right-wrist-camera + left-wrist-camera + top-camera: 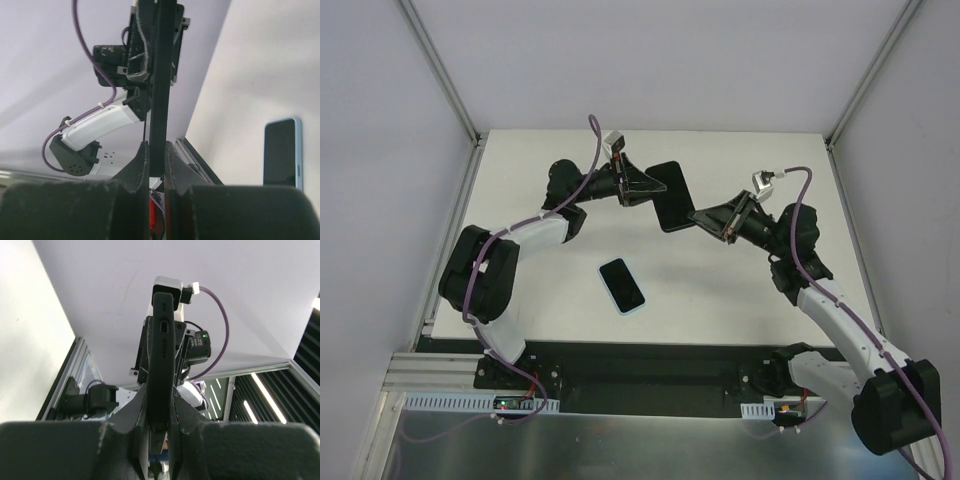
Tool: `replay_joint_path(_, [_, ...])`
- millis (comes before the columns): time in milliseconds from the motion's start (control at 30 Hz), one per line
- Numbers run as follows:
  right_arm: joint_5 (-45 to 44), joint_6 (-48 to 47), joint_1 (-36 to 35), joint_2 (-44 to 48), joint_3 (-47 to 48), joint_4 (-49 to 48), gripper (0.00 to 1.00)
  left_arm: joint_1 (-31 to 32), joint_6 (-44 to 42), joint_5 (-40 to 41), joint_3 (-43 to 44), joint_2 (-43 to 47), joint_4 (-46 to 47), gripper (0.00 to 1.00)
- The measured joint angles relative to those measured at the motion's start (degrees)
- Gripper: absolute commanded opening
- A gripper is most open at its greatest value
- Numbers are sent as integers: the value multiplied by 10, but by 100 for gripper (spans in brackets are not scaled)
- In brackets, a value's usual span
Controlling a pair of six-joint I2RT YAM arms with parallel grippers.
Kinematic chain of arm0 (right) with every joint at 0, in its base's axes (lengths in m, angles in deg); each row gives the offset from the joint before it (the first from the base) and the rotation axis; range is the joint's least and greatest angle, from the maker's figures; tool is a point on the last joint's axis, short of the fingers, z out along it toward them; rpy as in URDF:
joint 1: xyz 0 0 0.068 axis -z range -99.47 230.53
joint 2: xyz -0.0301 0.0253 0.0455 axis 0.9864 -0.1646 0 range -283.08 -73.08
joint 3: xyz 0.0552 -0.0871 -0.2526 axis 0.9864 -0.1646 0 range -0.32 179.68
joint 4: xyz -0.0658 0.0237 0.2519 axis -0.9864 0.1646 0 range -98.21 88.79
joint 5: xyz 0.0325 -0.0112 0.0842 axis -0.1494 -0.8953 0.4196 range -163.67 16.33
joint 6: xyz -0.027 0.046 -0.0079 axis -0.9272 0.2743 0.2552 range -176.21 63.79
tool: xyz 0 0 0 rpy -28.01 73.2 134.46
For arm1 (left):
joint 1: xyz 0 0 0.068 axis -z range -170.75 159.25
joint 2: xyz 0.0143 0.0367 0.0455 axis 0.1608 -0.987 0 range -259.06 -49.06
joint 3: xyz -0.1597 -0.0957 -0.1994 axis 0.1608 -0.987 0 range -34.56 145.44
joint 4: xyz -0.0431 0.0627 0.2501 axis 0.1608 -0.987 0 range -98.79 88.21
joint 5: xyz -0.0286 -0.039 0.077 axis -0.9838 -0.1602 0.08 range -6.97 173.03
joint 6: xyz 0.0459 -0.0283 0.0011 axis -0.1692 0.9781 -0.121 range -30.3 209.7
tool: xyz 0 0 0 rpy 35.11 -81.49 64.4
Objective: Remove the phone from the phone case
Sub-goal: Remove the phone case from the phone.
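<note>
Nearest to the top camera are the raised elbows of the two arms; from them both arms reach up toward the middle of the white table (750, 290). In the upper middle of this view the black phone case (670, 195) is held in the air between the two grippers. The left gripper (655, 188) grasps its upper left edge, and the right gripper (698, 215) grasps its lower right corner.

In the left wrist view the phone case (162, 340) stands edge-on in the center of the frame, with an oval opening in its narrow side. The fingers of the left gripper (159, 405) are pressed on it from both sides. In the right wrist view the right gripper (155, 155) is clenched in the same way on the thin dark edge of the phone case (160, 75).

The phone (622, 285), dark with a pale blue rim, lies flat on the table below the case, well apart from both grippers. It appears also at the right of the right wrist view (282, 152).
</note>
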Motion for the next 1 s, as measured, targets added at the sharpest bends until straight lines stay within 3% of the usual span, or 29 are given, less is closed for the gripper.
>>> replay_joint_path(133, [51,26,6,-66,1,-158,1,-15,24,16,2,6,46,0])
replay_joint_path(267, [112,115,10,-176,7,-368,2,-29,29,28,2,17,67,0])
replay_joint_path(367, [155,159,7,-240,32,-450,1,-37,34,37,2,17,68,0])
replay_joint_path(733, [266,180,-65,-280,95,-509,1,-29,69,70,-56,98,70,0])
replay_joint_path(1000, [333,180,-96,-282,121,-536,1,0,61,101,-87,174,5,0])
